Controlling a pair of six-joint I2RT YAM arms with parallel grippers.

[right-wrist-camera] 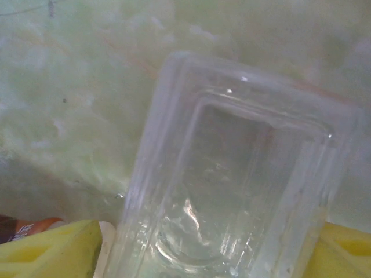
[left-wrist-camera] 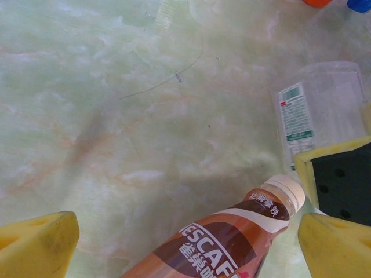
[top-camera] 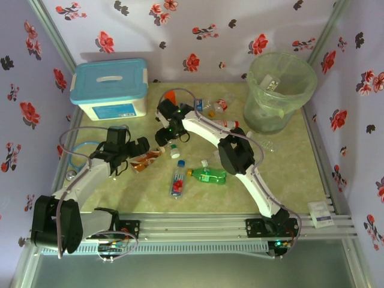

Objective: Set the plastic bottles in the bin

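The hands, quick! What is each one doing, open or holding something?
Left hand: open around the brown coffee bottle, not squeezing it.
Right hand: a clear bottle sits between its fingers; it is not gripping yet.

Lavender walls (top-camera: 210, 24) printed with red and dark flowers enclosed three sides, pale green marbled desk (top-camera: 300, 174), metal rail (top-camera: 198, 225) along near edge, lighting seemingly soft, even.

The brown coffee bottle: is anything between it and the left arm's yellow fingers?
Nothing visible. In the left wrist view the brown coffee bottle lies between the yellow fingers, with the other hand's finger close by its neck. A clear container sits off to the side.
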